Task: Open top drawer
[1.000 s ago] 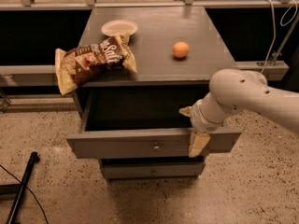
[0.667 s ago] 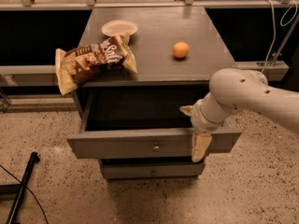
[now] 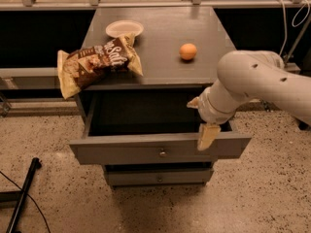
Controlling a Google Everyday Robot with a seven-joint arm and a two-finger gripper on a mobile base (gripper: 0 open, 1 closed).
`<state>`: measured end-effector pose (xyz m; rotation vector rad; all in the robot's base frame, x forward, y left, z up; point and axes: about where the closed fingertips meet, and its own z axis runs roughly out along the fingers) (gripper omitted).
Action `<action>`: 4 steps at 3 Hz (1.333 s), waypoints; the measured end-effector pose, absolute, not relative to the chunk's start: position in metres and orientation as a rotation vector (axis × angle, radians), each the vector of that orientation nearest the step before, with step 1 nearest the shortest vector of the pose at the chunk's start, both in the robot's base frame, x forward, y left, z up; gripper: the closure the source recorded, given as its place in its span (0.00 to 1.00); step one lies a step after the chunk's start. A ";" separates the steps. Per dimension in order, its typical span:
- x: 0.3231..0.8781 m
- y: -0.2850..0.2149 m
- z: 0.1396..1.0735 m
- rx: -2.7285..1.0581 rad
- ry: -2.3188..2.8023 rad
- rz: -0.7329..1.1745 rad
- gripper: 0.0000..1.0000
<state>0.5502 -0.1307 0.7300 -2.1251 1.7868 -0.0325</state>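
The top drawer (image 3: 121, 152) is a wide grey drawer with a small round knob (image 3: 162, 153) at its centre. It stands pulled out from the grey cabinet, and its dark inside shows nothing in it. My gripper (image 3: 207, 130) is at the right part of the drawer's front edge. Its cream tip hangs over the front panel, right of the knob. My white arm (image 3: 257, 79) reaches in from the right.
A chip bag (image 3: 95, 62) overhangs the cabinet top's left edge, above the open drawer. A white plate (image 3: 124, 28) and an orange (image 3: 188, 51) also sit on the top. A narrower drawer front (image 3: 158, 177) is below. A black pole (image 3: 22, 198) lies on the speckled floor at left.
The drawer stays pulled out about as far as before. My gripper's cream tip sits slightly higher on the drawer front than before.
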 end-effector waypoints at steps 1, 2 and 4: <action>0.575 -0.131 0.739 -2.125 1.798 -0.019 0.35; 0.603 -0.133 0.733 -2.112 1.830 -0.003 0.37; 0.632 -0.140 0.687 -2.083 1.924 0.041 0.55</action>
